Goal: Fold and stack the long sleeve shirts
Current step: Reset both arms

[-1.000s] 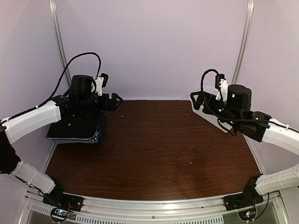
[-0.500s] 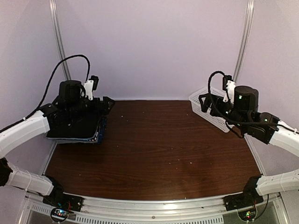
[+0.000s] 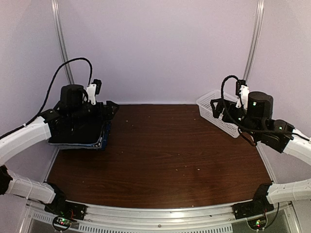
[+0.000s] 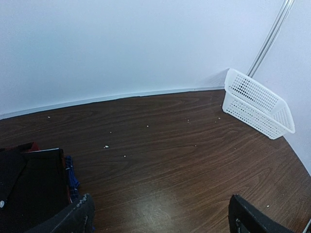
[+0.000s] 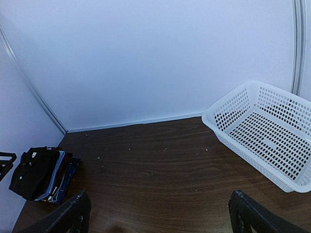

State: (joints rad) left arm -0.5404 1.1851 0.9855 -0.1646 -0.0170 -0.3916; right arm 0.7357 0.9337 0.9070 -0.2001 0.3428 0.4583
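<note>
Both arms reach in from the near edge, forearms roughly level. The left claw (image 3: pixel 108 108) hangs with its fingers spread wide and empty. The stack of folded shirts (image 3: pixel 82 138) lies under it, across the surface (image 3: pixel 165 155) from the white basket (image 3: pixel 221 124) (black shirt on top, blue edges showing). That arm hides much of the stack. The right claw (image 3: pixel 216 106), also spread wide and empty, hovers at the basket's near side, well apart from the stack.
</note>
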